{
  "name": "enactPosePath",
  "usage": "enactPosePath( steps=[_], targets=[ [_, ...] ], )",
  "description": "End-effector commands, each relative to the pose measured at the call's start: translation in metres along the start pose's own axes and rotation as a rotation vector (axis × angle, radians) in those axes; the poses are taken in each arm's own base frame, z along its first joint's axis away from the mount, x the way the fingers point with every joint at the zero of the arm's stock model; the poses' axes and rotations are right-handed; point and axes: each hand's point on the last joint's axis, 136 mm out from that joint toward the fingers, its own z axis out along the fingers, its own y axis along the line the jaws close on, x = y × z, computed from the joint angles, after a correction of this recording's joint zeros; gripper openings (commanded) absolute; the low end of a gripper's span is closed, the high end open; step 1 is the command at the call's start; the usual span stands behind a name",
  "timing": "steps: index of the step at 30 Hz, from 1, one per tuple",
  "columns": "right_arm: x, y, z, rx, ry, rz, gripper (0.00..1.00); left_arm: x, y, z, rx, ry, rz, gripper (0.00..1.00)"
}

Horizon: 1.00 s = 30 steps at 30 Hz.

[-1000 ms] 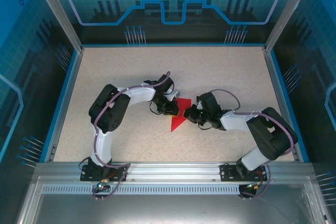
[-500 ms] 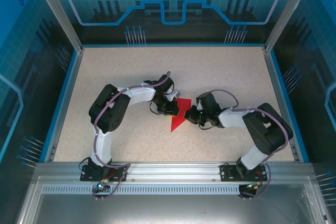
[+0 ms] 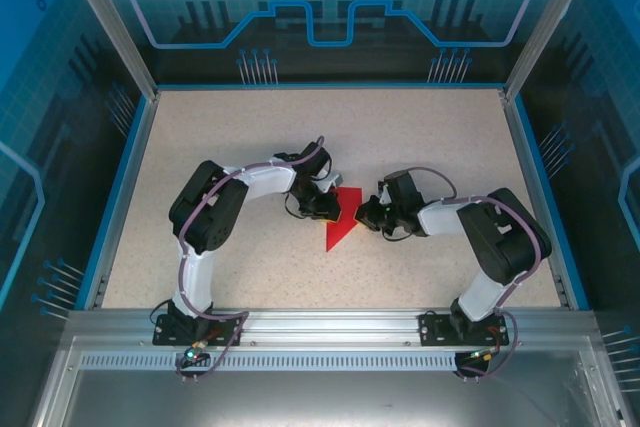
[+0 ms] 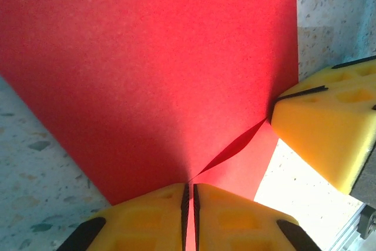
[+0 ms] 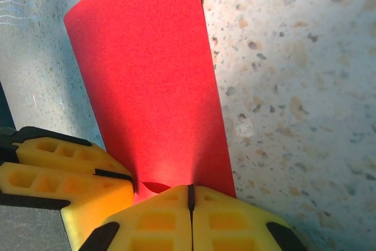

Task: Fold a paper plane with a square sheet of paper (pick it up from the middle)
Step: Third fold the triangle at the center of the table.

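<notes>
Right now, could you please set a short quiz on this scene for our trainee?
1. True or false: the folded red paper sits between the left gripper and the right gripper.
2. How do the left gripper's jaws stand? A: wide open above the paper. B: closed on the paper's edge. C: closed on nothing, away from the paper.
3. Fill in: in the top view, the paper's narrow tip points toward the ___ edge of the table, where the arm bases are.
Key: 1 true; 2 B; 3 near.
</notes>
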Motion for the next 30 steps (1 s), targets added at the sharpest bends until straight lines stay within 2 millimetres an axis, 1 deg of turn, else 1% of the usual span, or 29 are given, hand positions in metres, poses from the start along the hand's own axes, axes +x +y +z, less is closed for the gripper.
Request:
enactPosePath(
  steps=[1,4,6,8,9,13,16,19,21,22,24,26,28,30],
  targets=[
    [-0.001,-0.001,-0.001,0.0,0.012,-0.001,0.05,0.005,0.004,0.003,-0.018,0.031,0.016,0.15],
    [-0.007,0.008,-0.017,0.004,-0.02,-0.022,0.08,0.004,0.003,0.003,-0.018,0.028,0.018,0.15],
    [-0.013,0.005,-0.027,0.026,-0.052,-0.027,0.1,0.004,0.003,0.003,-0.017,0.029,0.018,0.15],
    [-0.02,0.002,-0.032,0.017,-0.07,-0.022,0.12,0.004,0.002,0.002,-0.018,0.026,0.018,0.15],
    [-0.021,0.003,-0.031,0.003,-0.065,-0.018,0.12,0.003,0.002,0.002,-0.018,0.026,0.019,0.15],
    [-0.017,0.006,-0.02,-0.038,-0.02,-0.015,0.1,0.004,0.004,0.002,-0.02,0.029,0.016,0.15],
    [-0.013,0.003,-0.01,-0.039,0.007,-0.003,0.1,0.005,0.004,0.003,-0.022,0.029,0.017,0.15],
    [-0.01,-0.005,-0.002,-0.005,0.026,0.011,0.09,0.004,0.003,0.002,-0.022,0.029,0.019,0.15],
    [-0.009,-0.014,-0.001,0.029,0.025,0.023,0.09,0.004,0.003,0.001,-0.021,0.026,0.021,0.15],
    [-0.01,-0.014,-0.001,0.033,0.024,0.021,0.09,0.003,0.002,0.001,-0.021,0.025,0.021,0.15],
    [-0.01,-0.009,-0.004,0.024,0.023,0.017,0.1,0.003,0.001,-0.001,-0.02,0.022,0.021,0.16],
    [-0.012,-0.002,-0.014,0.019,0.005,0.002,0.12,0.002,-0.002,-0.004,-0.013,0.015,0.023,0.16],
    [-0.013,0.003,-0.024,0.025,-0.014,-0.014,0.16,-0.001,-0.008,-0.01,-0.003,-0.001,0.03,0.17],
    [-0.012,0.008,-0.034,0.034,-0.027,-0.032,0.22,-0.005,-0.015,-0.019,0.003,-0.024,0.041,0.19]
  ],
)
